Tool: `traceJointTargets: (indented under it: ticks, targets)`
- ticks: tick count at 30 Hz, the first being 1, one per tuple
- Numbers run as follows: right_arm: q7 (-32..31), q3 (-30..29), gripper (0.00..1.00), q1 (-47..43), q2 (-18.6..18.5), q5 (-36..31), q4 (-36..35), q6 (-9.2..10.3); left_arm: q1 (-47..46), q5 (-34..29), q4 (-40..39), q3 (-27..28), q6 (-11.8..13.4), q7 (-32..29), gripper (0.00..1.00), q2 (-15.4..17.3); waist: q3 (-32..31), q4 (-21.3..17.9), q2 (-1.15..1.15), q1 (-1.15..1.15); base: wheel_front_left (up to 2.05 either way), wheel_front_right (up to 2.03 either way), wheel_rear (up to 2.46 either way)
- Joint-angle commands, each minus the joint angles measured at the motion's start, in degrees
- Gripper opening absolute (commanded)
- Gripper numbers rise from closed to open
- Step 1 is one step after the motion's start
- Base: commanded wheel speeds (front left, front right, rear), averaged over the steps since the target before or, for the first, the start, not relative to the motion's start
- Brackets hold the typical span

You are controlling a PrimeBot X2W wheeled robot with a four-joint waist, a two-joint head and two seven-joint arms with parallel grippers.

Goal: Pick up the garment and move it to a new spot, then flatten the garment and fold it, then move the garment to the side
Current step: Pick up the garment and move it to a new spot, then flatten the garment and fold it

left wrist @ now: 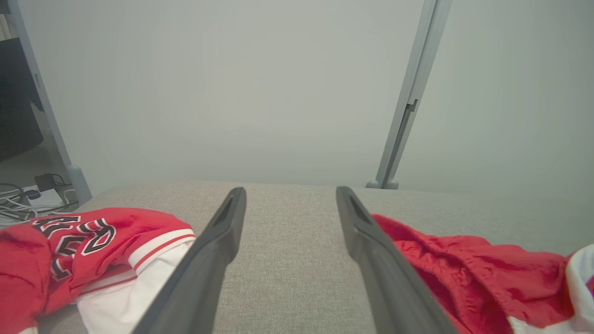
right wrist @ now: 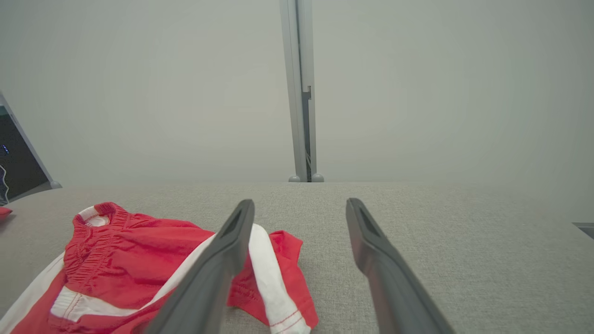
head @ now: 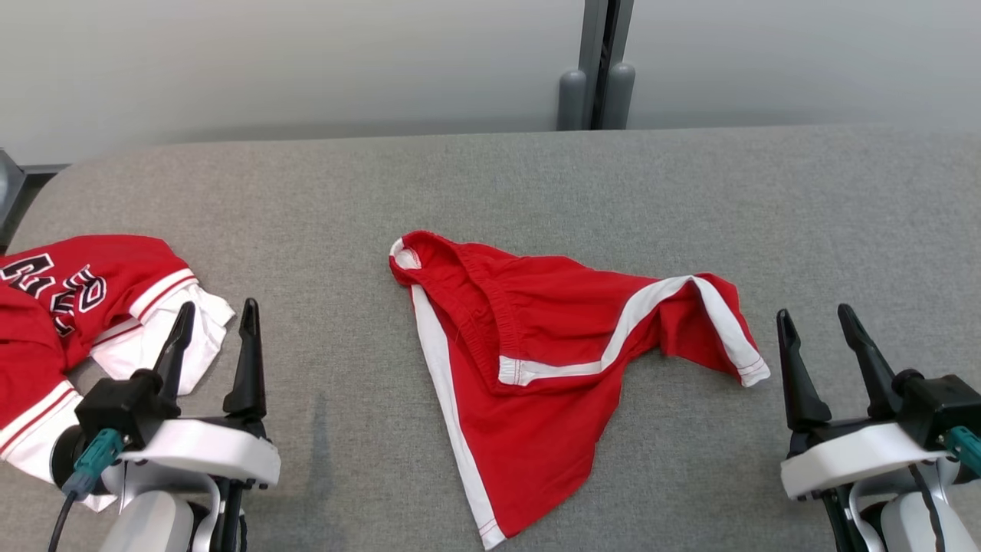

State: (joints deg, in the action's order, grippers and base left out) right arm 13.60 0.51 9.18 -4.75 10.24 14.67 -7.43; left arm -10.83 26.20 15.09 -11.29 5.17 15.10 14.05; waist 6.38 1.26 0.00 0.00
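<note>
A grey woven-fabric tabletop point(head: 490, 184) fills the lower part of the head view, its far left corner rounded. Behind it stand pale grey matte wall panels point(head: 291, 61). They meet right of centre at a vertical grey metal post point(head: 596, 46) with two rounded feet. The light is soft and even. At the far left of the left wrist view, tangled cables point(left wrist: 14, 204) lie on a pale floor below a dark panel point(left wrist: 16, 102).

Smooth red cloth shorts point(head: 536, 360) on a matt, coarse-woven grey fabric tabletop point(head: 490, 184)
</note>
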Motion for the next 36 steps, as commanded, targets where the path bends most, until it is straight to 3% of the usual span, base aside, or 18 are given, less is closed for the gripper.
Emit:
traceJointTargets:
  ticks: [1,7,18,36]
  targets:
    - [-0.17,-0.13,1.0,-0.74,-0.39,0.21,-0.29,-0.11,0.73,-0.49,-0.49,0.48,-0.54,0.11,1.0,0.34,-0.64,0.08,0.0,0.0,0.0,0.0,0.0]
    - [-1.11,-0.42,1.0,-3.44,-0.2,0.35,-1.44,-0.12,4.95,-2.06,-2.88,1.9,-2.15,0.09,1.0,-1.0,-2.58,-0.13,0.0,0.0,0.0,0.0,0.0]
    - [-3.14,-0.73,1.0,-6.54,-0.1,-0.07,-3.6,-0.12,8.88,-4.55,-1.89,2.38,-2.81,0.09,1.0,-1.2,-5.01,-0.68,0.0,0.0,0.0,0.0,0.0]
    - [-3.68,-1.72,1.0,-6.79,0.42,-0.37,-4.6,-0.11,5.96,-4.99,0.19,0.74,-3.15,-0.84,1.0,-1.05,-4.76,-0.39,0.0,0.0,0.0,0.0,0.0]
